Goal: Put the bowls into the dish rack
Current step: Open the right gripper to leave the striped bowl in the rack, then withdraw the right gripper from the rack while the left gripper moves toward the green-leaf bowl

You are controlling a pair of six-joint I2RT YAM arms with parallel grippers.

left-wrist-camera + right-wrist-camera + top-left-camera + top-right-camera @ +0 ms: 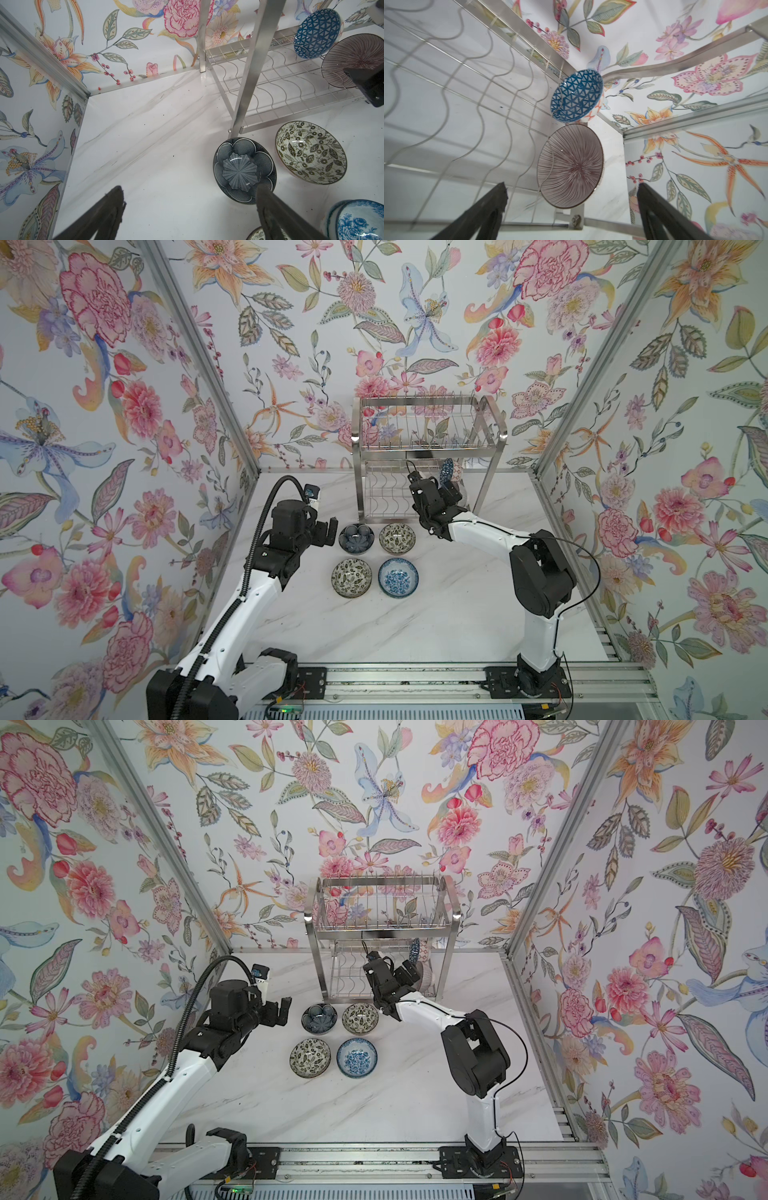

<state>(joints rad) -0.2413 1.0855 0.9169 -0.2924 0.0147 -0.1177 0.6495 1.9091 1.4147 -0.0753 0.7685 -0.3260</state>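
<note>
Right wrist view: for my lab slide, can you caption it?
Open right end effector facing two bowls standing on edge in the dish rack: blue triangle bowl and purple-lined bowl.

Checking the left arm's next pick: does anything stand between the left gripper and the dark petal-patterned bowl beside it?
Nothing visible does. The left gripper is open right beside the dark bowl, with only bare table between them. The dish rack stands beyond the bowl, not in between.

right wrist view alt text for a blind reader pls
A purple-lined bowl and a blue triangle bowl stand on edge among the wavy wires of the dish rack. The right pincer, open and empty, points at them.
</note>
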